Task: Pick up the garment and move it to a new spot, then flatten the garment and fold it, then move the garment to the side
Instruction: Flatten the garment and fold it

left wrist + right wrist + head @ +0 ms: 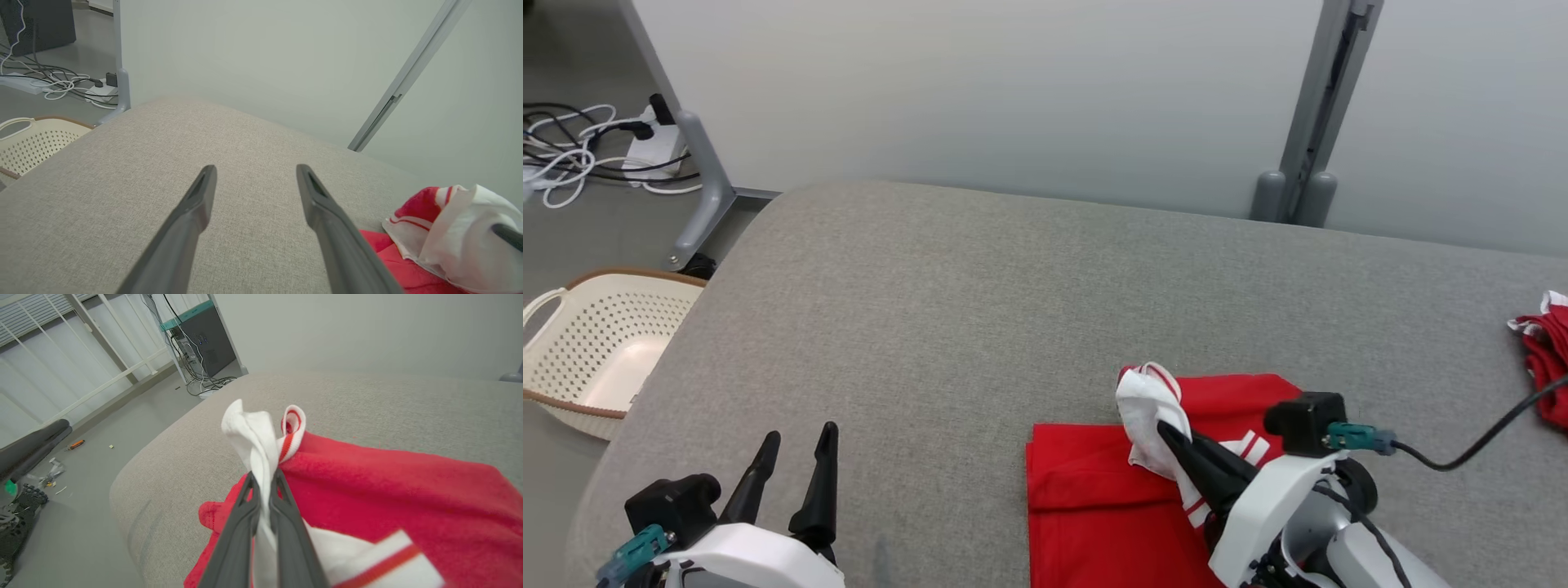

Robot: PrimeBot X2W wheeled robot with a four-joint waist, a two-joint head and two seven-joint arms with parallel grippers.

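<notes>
Right gripper (1168, 431) clamped on the red garment (1094, 490)!
Its fingers (291, 526) were pinched shut around a white striped fold (1145, 407), lifted off the rest of the garment, which lay flat near the front of the grey desk (980, 310). The left gripper (800, 437) hovered well apart to the left, fingers spread, holding nothing.

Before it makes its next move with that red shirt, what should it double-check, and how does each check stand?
1. Right fingers shut on the white part of the garment: ok.
2. Left fingers open, holding nothing: ok.
3. Garment lying flat: not ok; the white part is bunched and raised.
4. Bare grey surface to the garment's left: ok.
5. How many cloth layers are pinched: cannot tell.
</notes>
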